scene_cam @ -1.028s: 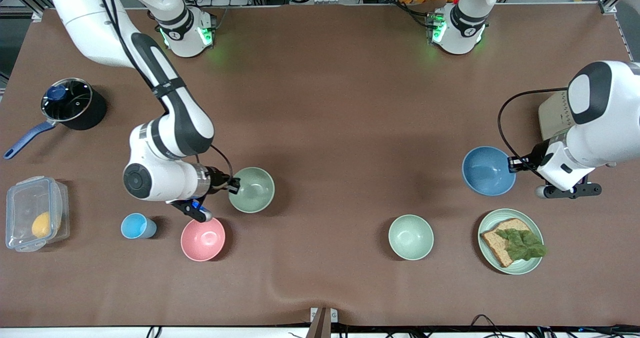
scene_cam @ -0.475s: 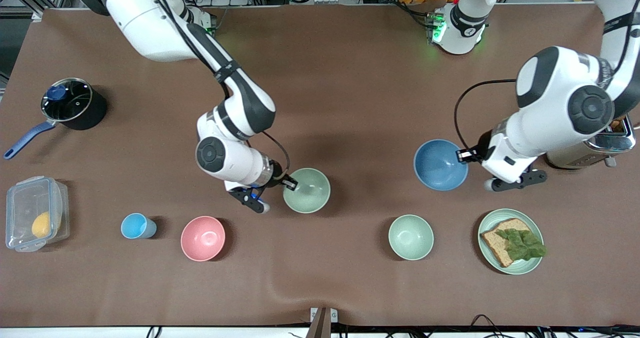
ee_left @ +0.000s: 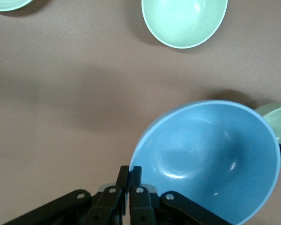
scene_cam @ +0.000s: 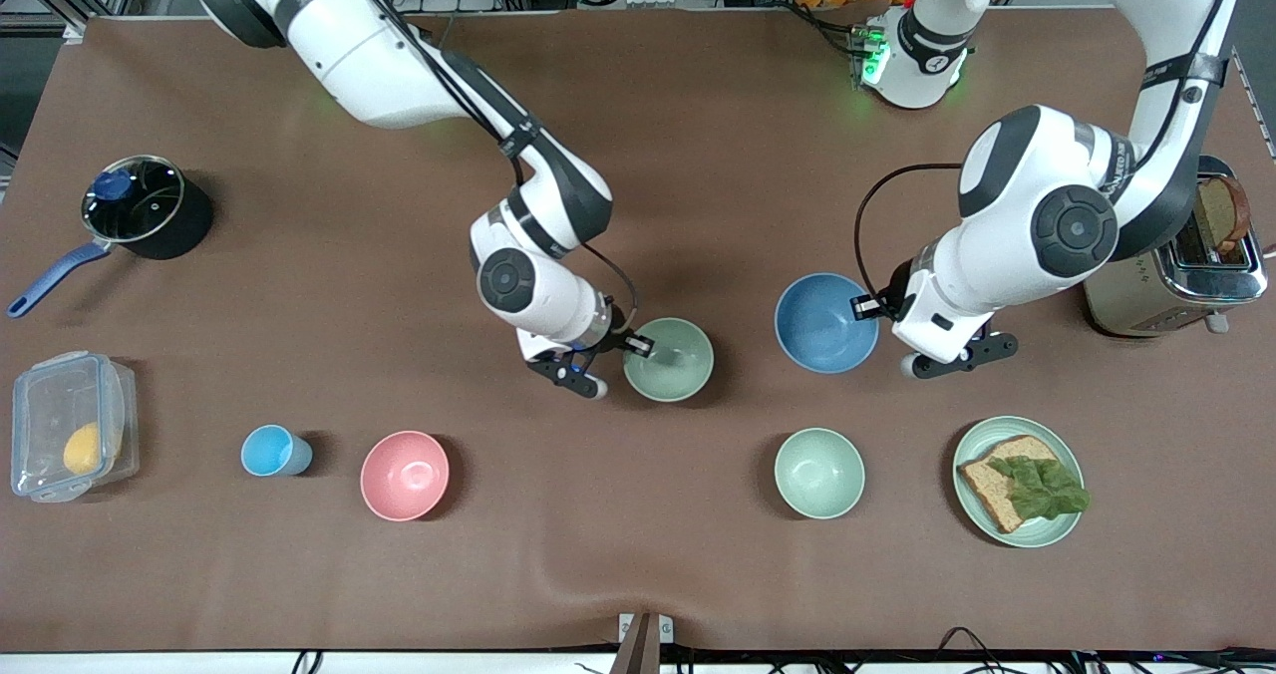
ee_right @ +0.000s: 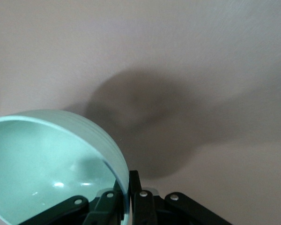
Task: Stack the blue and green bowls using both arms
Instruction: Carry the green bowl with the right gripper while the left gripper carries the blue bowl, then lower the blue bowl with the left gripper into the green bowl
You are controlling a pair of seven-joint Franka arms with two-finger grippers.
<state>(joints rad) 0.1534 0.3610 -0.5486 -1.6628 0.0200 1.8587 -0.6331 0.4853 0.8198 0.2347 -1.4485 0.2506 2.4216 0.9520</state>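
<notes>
My right gripper (scene_cam: 638,347) is shut on the rim of the green bowl (scene_cam: 670,360) and holds it above the middle of the table. In the right wrist view the green bowl (ee_right: 47,164) fills one corner, its rim pinched between my fingers (ee_right: 129,206). My left gripper (scene_cam: 865,307) is shut on the rim of the blue bowl (scene_cam: 821,323) and holds it above the table beside the green bowl. In the left wrist view the blue bowl (ee_left: 210,159) is tilted, its rim clamped at my gripper (ee_left: 129,176), and the green bowl's edge (ee_left: 275,129) shows past it.
A paler mint bowl (scene_cam: 819,473), a mint plate (scene_cam: 972,529) with bread and lettuce, a pink bowl (scene_cam: 404,476) and a light-blue cup (scene_cam: 271,451) stand nearer the front camera. A toaster (scene_cam: 1176,280), a black pot (scene_cam: 148,207) and a clear box (scene_cam: 70,425) sit at the table's ends.
Both arms have carried their bowls toward the middle of the table. The green bowl and the blue bowl are now much closer together, both still gripped by the rim.
</notes>
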